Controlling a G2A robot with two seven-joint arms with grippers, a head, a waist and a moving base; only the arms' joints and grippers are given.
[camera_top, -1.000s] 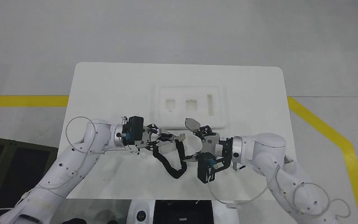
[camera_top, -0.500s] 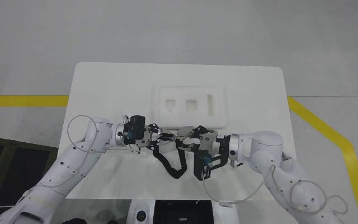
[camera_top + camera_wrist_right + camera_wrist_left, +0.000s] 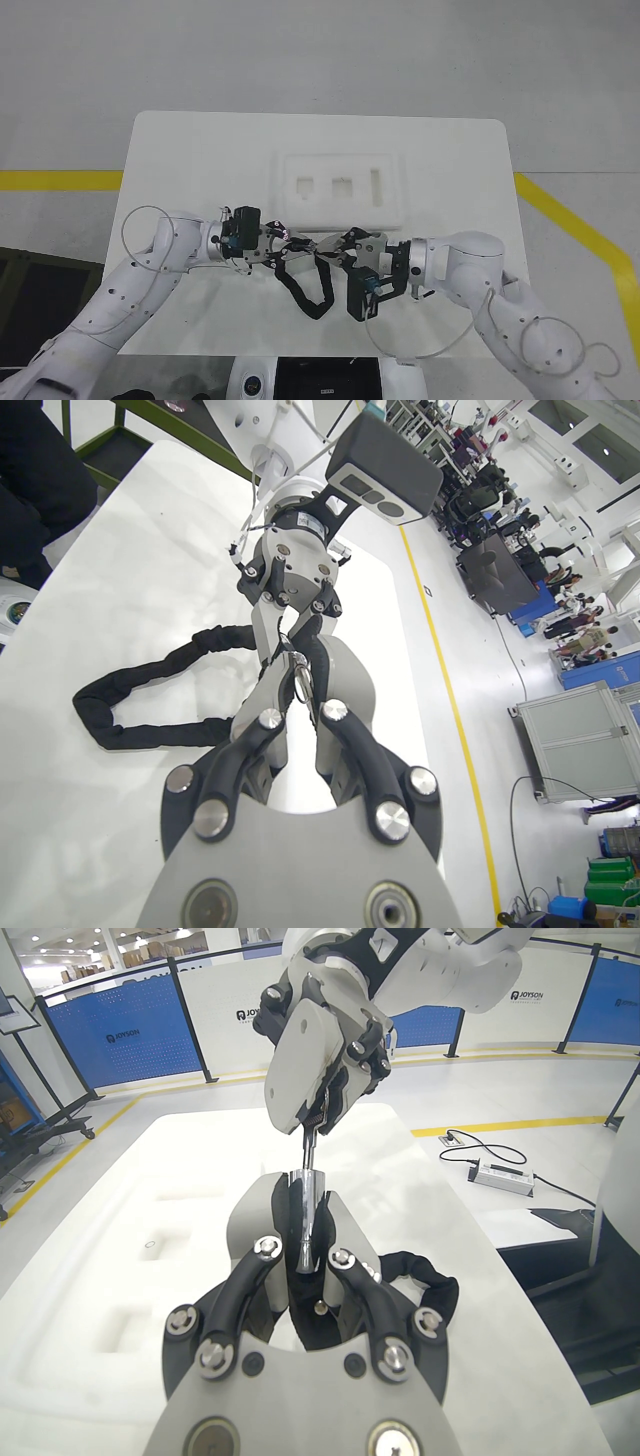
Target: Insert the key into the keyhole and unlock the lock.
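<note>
The left claw [image 3: 301,1193] is clamping shut on the chrome lock cylinder [image 3: 306,1215]. Its two pale fingers [image 3: 250,1213] are pressing the cylinder's sides, so the shiny barrel is standing out between them with its end face turned toward the other arm. The right claw [image 3: 314,1120] is pinching the key [image 3: 309,1153] by its head, closed tight on it, and is holding the narrow shaft in line with the cylinder. The key's tip is meeting the cylinder's end face, though how far it is sitting inside cannot be told. In the right wrist view the right claw [image 3: 302,660] is gripping the key [image 3: 301,681] between its pads, with the left claw [image 3: 287,642] facing it nose to nose just beyond. From above, the left claw [image 3: 295,247] and the right claw [image 3: 335,252] are meeting tip to tip over the near middle of the table [image 3: 200,160]. The black fabric-sleeved chain [image 3: 308,295] is running down from the cylinder and lying in a loop on the table toward the robot, between the two wrists. A white foam tray [image 3: 392,205] with three recesses is lying on the table just beyond the claws, apart from them. Farther out, a yellow line [image 3: 60,180] is crossing the floor beside the table, and a grey power adapter [image 3: 502,1175] with its black cable is lying on the floor.
</note>
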